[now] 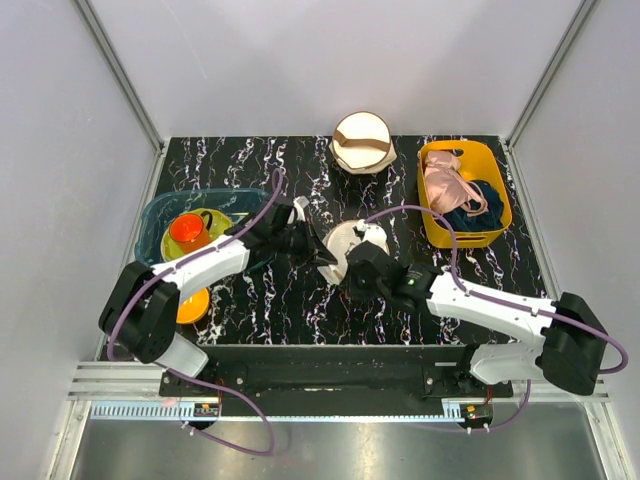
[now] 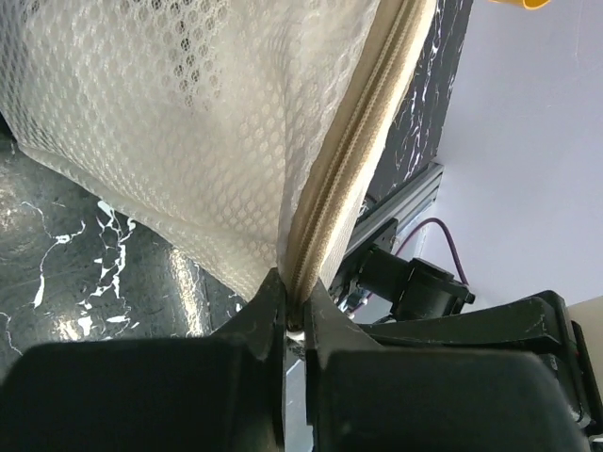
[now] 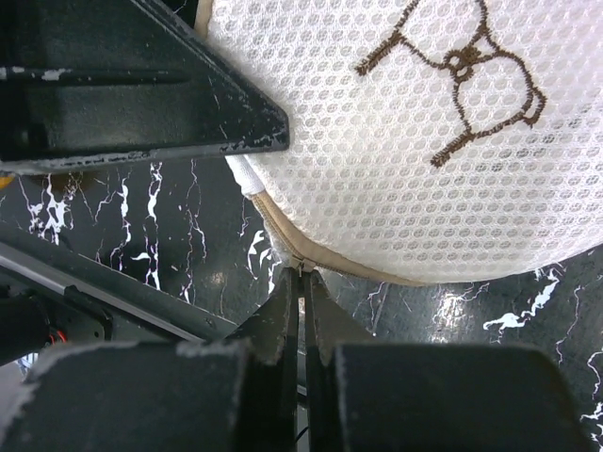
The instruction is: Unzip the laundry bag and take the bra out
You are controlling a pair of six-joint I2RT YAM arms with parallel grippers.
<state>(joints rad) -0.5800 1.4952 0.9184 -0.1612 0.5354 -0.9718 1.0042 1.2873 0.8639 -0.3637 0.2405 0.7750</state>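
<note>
Note right gripper (image 3: pixel 301 282) pinched fully closed on a small tab at the near seam of the laundry bag (image 3: pixel 405 141), judged to be the zipper pull (image 3: pixel 300 267). Note left gripper (image 2: pixel 294 306) clamped likewise on the cream zipper (image 2: pixel 350 160) tape at the bag's left edge, probably to anchor the mesh against the coming pull. Locate the bag at table (image 1: pixel 270 300) centre between both grippers, near of the cream banded bag (image 1: pixel 362 140), zipper closed where visible; treat the bra as the pink item in the yellow basket.
</note>
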